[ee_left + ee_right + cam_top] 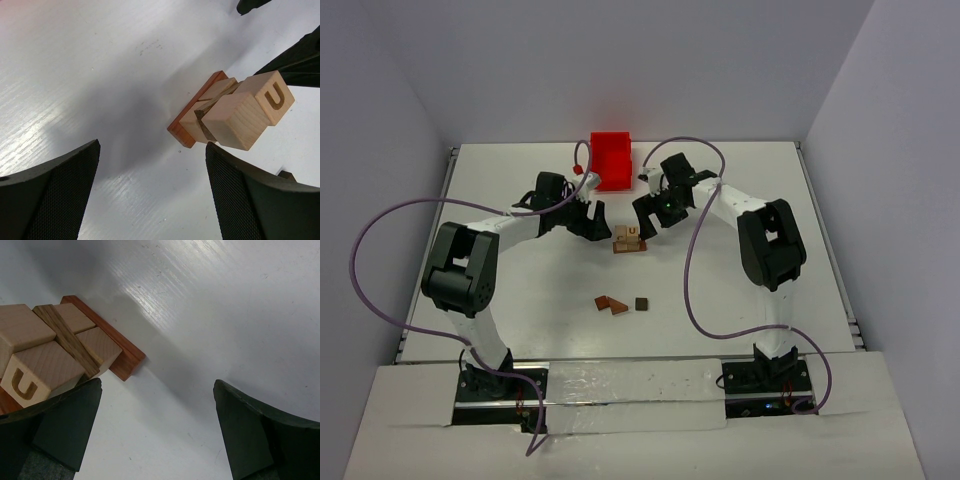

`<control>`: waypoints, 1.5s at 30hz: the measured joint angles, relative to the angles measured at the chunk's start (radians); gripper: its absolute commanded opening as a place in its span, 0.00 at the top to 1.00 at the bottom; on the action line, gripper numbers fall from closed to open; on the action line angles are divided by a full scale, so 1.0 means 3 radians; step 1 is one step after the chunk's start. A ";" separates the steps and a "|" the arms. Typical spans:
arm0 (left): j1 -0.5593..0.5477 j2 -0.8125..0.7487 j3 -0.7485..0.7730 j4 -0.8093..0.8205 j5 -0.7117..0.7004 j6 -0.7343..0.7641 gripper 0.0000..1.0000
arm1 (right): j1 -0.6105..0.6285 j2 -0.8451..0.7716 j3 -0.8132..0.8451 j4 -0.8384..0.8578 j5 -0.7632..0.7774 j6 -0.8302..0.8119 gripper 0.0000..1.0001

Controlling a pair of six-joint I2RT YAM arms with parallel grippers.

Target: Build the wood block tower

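The wood block tower (628, 240) stands mid-table: a reddish-brown flat base, light tan cubes on it, a thin brown slat between them, and a cube marked U on top. It shows in the left wrist view (232, 112) and the right wrist view (60, 347). My left gripper (597, 226) is open and empty just left of the tower. My right gripper (647, 221) is open and empty just right of it. Loose reddish-brown flat blocks (611, 304) and a dark brown cube (642, 303) lie nearer the front.
A red plastic bin (612, 160) stands at the back, behind the tower. Purple cables loop over the table on both sides. White walls close in the table's back and sides.
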 measured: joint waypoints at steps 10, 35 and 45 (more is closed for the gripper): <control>-0.0056 0.0000 -0.0030 0.0001 0.0017 0.0002 0.09 | 0.0000 0.0000 0.0003 0.0000 -0.0013 0.0031 0.00; -0.0081 0.0000 -0.0033 0.0000 0.0018 0.0035 0.10 | -0.0009 0.0003 0.0092 -0.0001 -0.0057 0.0048 0.00; -0.0126 0.0001 -0.0033 -0.0001 0.0018 0.0064 0.11 | -0.0012 0.0008 0.0097 -0.0001 -0.0057 0.0048 0.00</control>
